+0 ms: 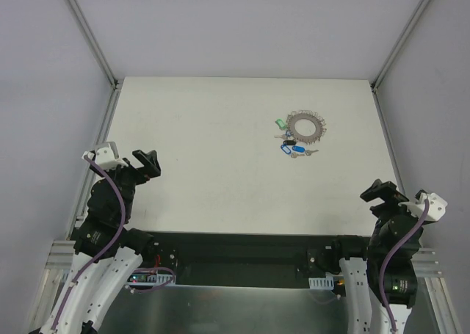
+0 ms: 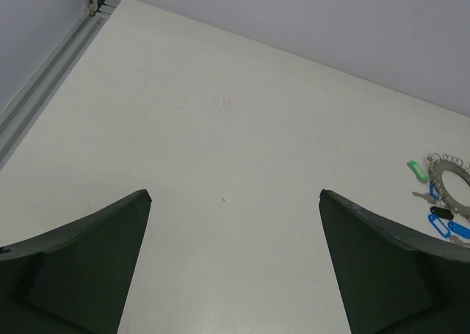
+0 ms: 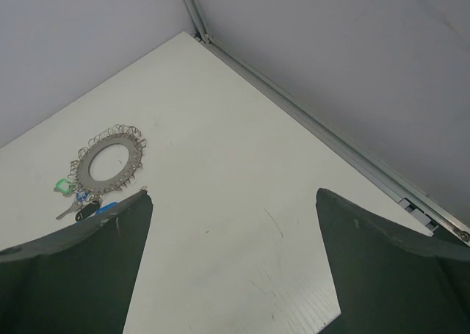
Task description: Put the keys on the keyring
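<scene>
White table (image 1: pixel 205 150), grey walls (image 1: pixel 235 26), metal rails (image 1: pixel 88 33) at edges, keys (image 1: pixel 295 150) just beside keyring (image 1: pixel 293 126), both jaws spread wide, holding nothing.

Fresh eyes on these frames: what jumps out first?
The large silvery-grey metal keyring with a jagged, coiled edge lies flat on the white table, right of centre toward the far side. The small silver keys with blue, green and dark tags cluster beside its left and near edge. The black left gripper and right gripper sit open by the table's near corners, holding nothing.
</scene>
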Motion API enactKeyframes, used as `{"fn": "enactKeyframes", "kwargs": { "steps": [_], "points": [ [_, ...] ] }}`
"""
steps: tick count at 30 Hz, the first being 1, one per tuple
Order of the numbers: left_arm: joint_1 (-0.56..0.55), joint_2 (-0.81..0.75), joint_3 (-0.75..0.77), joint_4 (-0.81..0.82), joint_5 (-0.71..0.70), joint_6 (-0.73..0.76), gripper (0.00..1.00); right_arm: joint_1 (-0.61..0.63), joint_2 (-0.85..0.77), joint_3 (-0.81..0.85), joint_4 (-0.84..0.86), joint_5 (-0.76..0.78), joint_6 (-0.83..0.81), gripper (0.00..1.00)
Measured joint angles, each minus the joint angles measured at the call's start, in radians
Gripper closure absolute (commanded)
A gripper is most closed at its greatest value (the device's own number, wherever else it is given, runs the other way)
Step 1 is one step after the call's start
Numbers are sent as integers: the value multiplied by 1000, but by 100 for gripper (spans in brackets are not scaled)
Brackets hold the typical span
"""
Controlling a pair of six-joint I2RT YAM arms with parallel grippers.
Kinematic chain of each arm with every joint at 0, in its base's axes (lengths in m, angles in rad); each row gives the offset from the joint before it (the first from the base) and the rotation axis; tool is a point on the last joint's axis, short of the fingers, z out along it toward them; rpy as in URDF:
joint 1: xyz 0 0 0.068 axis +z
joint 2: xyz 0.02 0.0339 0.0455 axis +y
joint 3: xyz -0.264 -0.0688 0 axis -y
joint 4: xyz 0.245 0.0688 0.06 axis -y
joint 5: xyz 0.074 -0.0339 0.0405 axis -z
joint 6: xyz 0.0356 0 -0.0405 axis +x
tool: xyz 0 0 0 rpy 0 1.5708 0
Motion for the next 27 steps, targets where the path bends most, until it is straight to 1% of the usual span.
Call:
{"fn": "enactKeyframes", "kwargs": {
  "steps": [6,11,13,15,19,27],
  "points": [
    [0,0,0,4,50,8,1,0,0,-35,21,6,28,4],
    [0,-15,0,5,111,24,1,0,3,-36,23,-63,30,4],
    [0,-24,-2,7,131,25,1,0,36,-22,15,-91,39,3],
    [1,-31,-4,8,153,27,1,0,124,7,14,-127,58,1],
    [6,-45,-6,13,182,29,1,0,346,27,41,-207,94,8],
    [6,-72,-12,13,182,50,1,0,822,68,168,-341,164,13]
  ]
}}
